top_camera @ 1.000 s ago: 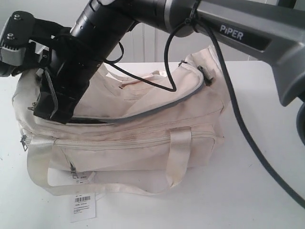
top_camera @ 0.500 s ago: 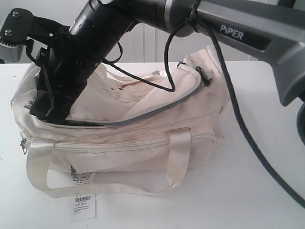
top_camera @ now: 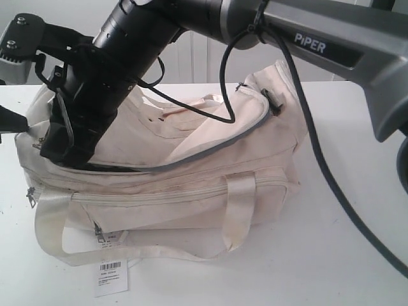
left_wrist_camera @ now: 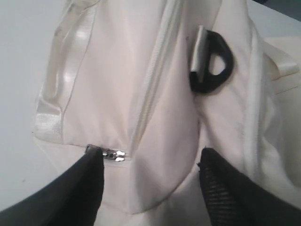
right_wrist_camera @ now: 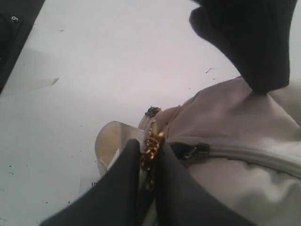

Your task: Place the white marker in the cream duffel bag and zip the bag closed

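A cream bag (top_camera: pixel 191 185) lies lengthwise on a white desk (top_camera: pixel 344 255). At its left end the left fingers (left_wrist_camera: pixel 80 188) stand wide apart on either side of the end panel, one tip touching a small silver zip pull (left_wrist_camera: pixel 113 154). Just beside them the right fingers (right_wrist_camera: pixel 117 193), on an arm coming across from the far right, are pinched tight on a brass zip pull (right_wrist_camera: pixel 151 141). A barcode tag (top_camera: pixel 111 275) hangs at the near left. A pale handle (top_camera: pixel 239 204) loops down the near side. The grey-edged top opening (top_camera: pixel 217 143) gapes towards the right end.
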`<state>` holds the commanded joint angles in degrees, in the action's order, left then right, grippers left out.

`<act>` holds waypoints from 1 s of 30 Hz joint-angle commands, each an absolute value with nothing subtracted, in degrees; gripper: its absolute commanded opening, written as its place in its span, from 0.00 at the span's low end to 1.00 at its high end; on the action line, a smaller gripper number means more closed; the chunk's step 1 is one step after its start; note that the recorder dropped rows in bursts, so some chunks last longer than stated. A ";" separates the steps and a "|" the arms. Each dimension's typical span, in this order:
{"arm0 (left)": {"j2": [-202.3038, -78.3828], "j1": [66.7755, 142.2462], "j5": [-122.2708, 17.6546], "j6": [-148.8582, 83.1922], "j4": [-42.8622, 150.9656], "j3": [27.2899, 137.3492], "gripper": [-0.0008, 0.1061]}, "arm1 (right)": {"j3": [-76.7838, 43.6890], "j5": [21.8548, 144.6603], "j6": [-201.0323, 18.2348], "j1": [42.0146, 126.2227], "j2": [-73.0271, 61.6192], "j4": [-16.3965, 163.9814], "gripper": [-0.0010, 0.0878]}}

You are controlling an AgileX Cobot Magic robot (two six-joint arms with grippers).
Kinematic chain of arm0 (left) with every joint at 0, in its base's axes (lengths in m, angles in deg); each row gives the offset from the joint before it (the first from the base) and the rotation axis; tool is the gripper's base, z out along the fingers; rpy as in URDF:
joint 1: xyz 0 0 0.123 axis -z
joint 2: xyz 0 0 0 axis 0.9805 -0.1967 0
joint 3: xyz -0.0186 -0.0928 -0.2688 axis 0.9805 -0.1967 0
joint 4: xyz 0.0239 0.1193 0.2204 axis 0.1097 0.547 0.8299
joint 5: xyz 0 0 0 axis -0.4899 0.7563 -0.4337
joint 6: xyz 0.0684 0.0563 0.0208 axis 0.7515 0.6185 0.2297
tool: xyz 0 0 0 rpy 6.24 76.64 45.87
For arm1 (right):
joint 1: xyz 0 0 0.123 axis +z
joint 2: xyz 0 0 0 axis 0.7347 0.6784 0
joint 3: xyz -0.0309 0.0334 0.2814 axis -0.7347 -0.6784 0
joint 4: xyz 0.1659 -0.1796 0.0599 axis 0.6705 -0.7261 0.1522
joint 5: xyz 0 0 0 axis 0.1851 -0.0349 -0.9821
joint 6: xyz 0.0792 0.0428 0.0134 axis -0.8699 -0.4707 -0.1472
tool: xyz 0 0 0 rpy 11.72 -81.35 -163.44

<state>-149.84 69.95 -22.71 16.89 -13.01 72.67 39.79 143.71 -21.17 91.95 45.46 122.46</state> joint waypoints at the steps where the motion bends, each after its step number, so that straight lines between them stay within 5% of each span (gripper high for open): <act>1: -149.84 70.09 -22.71 18.33 -13.59 72.67 0.59 | 39.79 143.85 -21.17 91.95 45.46 122.46 0.01; 22: -155.21 70.19 -22.08 24.43 -21.78 72.67 0.59 | 39.79 143.41 -21.03 91.95 45.46 122.46 0.01; 30: -157.84 70.19 -21.21 24.58 -21.79 72.67 0.35 | 39.79 142.90 -21.03 91.95 45.46 122.46 0.01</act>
